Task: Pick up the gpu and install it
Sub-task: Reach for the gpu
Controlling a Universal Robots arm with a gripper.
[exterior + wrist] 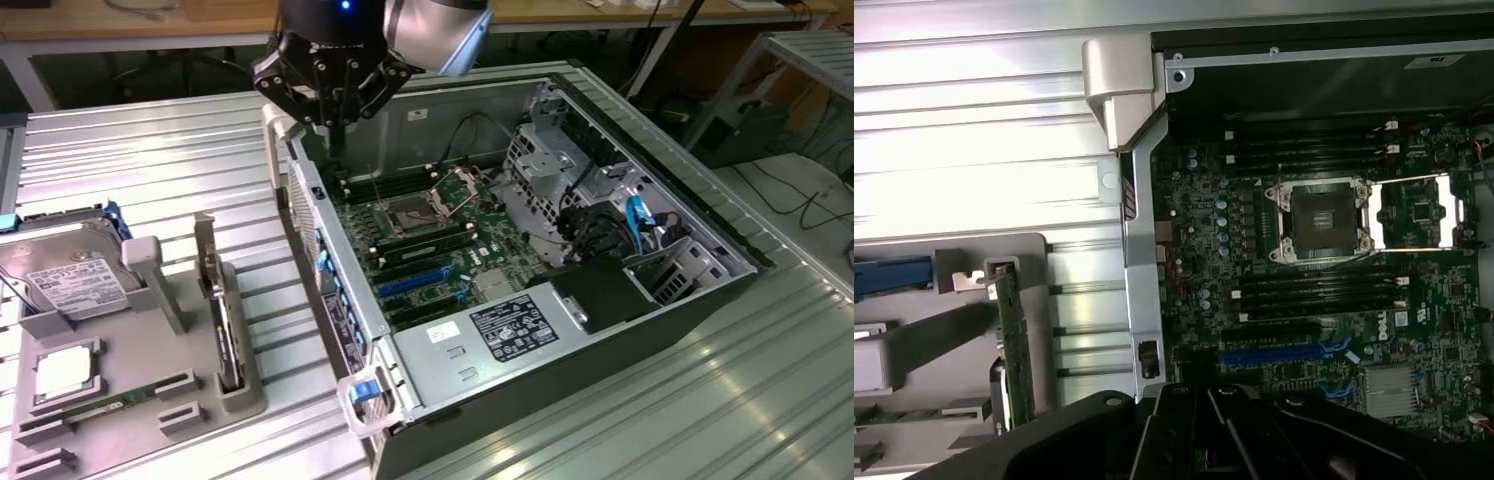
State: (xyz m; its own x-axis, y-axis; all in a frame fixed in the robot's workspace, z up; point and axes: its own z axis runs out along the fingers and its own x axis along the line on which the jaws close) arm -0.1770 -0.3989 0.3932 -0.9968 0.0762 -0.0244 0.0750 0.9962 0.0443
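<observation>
The robot arm hangs over a back corner of the open computer case. Its jaws are pressed together and hold nothing. They point down toward the green board inside the case. The graphics card is outside the case. It stands on its thin edge in a slot of the gray holder. The holder lies on the ridged metal surface, beside the case on the exterior view's left. A hard drive leans in the same holder, further left.
</observation>
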